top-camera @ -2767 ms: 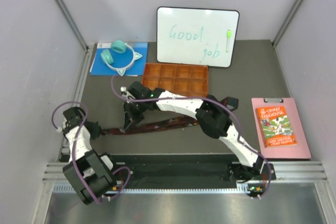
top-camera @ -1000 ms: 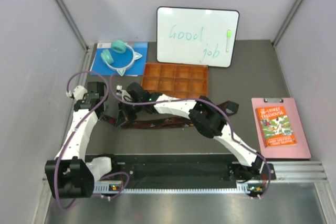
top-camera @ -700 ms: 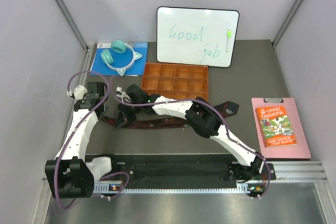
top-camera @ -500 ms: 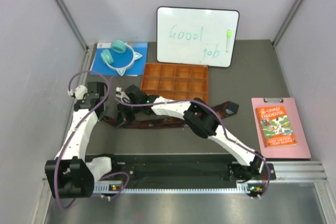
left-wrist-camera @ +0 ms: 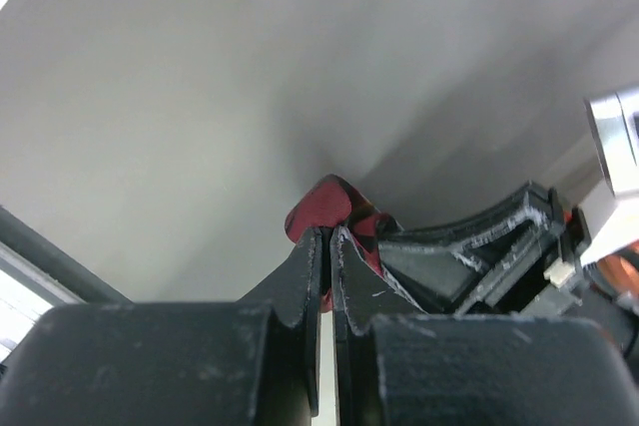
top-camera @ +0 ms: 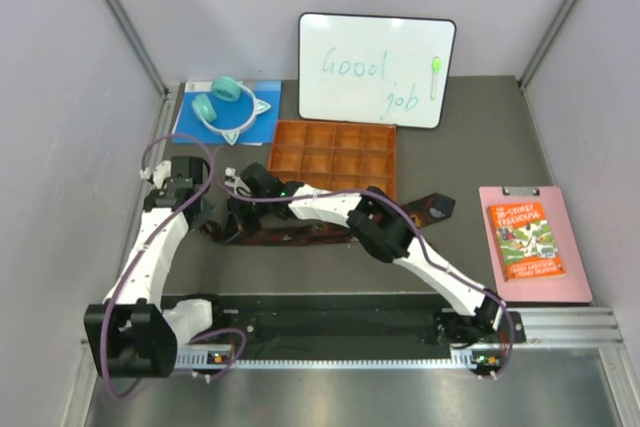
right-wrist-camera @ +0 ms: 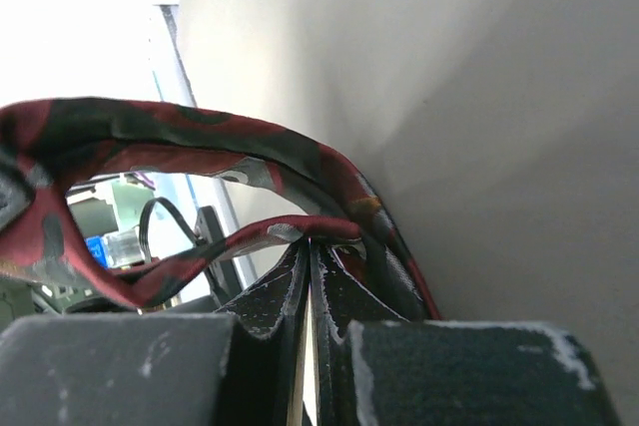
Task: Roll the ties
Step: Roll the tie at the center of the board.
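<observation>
1. Two grippers meet at the left end of the tie (top-camera: 300, 235), which lies on the table in front of the orange tray (top-camera: 336, 124). Its other end reaches out to the right past the right arm's elbow.
2. Left gripper (top-camera: 208, 222): nearly three seconds ago this arm was folded close to its base, holding the tie's end stretched out to the left. It has since reached up and forward, and it now sits just beside the right gripper.
3. Its fingers (left-wrist-camera: 305, 266) are pressed together, with a fold of red fabric (left-wrist-camera: 324, 209) pinched at the tips.
4. Right gripper (top-camera: 235, 227): its fingers (right-wrist-camera: 285, 281) are likewise closed on the tie, which arches over them in a loop (right-wrist-camera: 200, 137).
5. Over the last second the right arm's elbow has drifted left, and the tie's left part has bunched shorter.
</observation>
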### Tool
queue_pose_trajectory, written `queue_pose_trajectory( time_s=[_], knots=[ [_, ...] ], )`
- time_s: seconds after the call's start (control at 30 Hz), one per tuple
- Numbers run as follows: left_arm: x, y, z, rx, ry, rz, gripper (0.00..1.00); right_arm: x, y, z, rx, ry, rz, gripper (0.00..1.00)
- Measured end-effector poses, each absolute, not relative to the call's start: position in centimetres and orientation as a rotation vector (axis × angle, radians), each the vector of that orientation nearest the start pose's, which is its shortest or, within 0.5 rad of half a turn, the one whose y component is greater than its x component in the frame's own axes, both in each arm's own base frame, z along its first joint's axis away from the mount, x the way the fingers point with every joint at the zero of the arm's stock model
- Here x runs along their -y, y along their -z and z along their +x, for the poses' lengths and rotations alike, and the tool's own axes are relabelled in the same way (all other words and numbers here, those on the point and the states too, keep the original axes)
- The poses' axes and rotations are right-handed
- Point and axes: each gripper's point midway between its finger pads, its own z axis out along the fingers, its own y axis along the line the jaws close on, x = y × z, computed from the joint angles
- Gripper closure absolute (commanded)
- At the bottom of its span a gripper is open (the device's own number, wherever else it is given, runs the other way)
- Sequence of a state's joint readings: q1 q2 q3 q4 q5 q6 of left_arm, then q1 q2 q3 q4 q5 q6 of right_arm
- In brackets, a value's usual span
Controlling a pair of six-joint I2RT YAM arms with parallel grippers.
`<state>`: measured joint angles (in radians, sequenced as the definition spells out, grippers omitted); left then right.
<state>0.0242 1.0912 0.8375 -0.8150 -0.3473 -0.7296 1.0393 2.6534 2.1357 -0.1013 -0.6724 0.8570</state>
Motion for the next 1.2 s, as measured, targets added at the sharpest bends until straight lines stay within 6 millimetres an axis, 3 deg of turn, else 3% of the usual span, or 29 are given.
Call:
queue_pose_trajectory(
  time_s=[0.17,0.3,0.43,0.57,0.73,0.87,1.07,1.2],
  knots=[
    [-2.3,-10.6,24.4,-2.374,-0.221,-0.949,1.00,-60.8,-2.9,20.4,-2.596,-1.600,-0.714,0.99],
    [-1.6,-9.9,24.3,-2.400,-0.289,-0.903,1.00,-58.0,-2.5,18.7,-2.692,-1.547,-0.718,0.99],
    [-2.1,-9.9,24.0,-2.384,-0.359,-0.904,1.00,-55.0,-3.9,16.8,-2.751,-1.520,-0.734,0.99],
    [-2.8,-11.2,24.2,-2.332,-0.393,-0.913,1.00,-53.0,-6.7,16.1,-2.740,-1.536,-0.726,0.98],
    [-2.9,-12.2,24.4,-2.293,-0.378,-0.909,1.00,-52.8,-10.0,17.2,-2.668,-1.548,-0.712,0.99],
    [-2.3,-11.7,24.5,-2.310,-0.386,-0.891,1.00,-51.0,-11.2,18.8,-2.665,-1.480,-0.626,0.99],
    [-0.1,-10.2,24.9,-2.345,-0.416,-0.841,0.98,-44.0,-9.6,22.0,-2.735,-1.299,-0.424,0.99],
    [2.1,-9.7,25.2,-2.351,-0.423,-0.783,0.97,-39.8,-8.9,22.8,-2.768,-1.191,-0.327,0.99]
  ],
)
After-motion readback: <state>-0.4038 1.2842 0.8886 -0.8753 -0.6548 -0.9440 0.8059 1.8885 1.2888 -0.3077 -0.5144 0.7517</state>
